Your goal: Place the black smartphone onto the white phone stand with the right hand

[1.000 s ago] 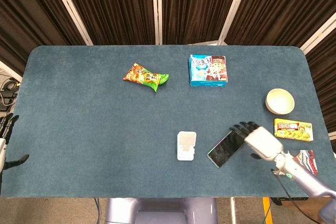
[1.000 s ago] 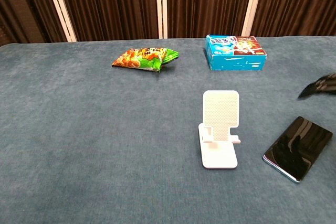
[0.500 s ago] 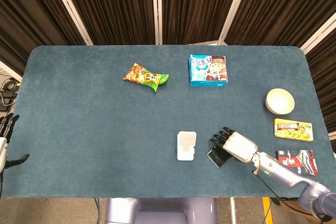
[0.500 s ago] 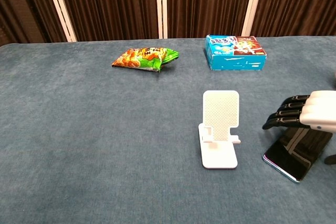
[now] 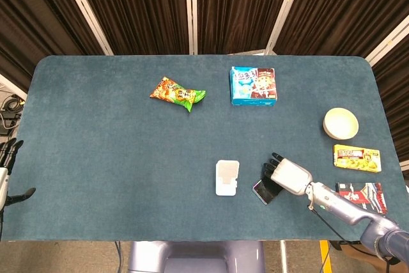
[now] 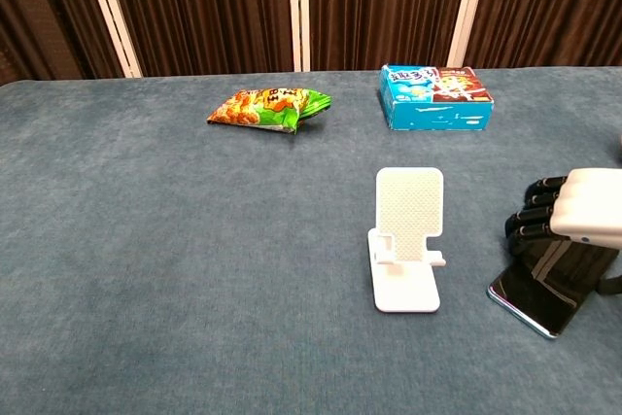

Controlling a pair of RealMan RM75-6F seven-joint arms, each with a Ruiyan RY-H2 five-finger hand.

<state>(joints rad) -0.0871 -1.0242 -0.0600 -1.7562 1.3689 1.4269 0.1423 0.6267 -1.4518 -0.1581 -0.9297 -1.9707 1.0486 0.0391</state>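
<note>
The black smartphone (image 5: 261,191) lies flat on the blue table (image 5: 115,158), just right of the white phone stand (image 5: 227,177). My right hand (image 5: 285,174) lies over the phone's upper part, and only the lower left corner shows. In the chest view the dark fingers (image 6: 533,213) bend down over the phone's (image 6: 530,298) left edge beside the stand (image 6: 408,240), under the white back of the right hand (image 6: 588,209). I cannot tell whether they grip it. My left hand (image 5: 6,171) hangs off the table's left edge, fingers apart, holding nothing.
A green-orange snack bag (image 5: 179,92) and a blue box (image 5: 253,85) lie at the back. A white bowl (image 5: 340,123), a yellow packet (image 5: 356,158) and a red-black packet (image 5: 365,195) sit along the right edge.
The right hand came in from the right, moved left and lowered over the phone. Its fingers, stretched out half a second ago, now bend down over the phone's edge.
</note>
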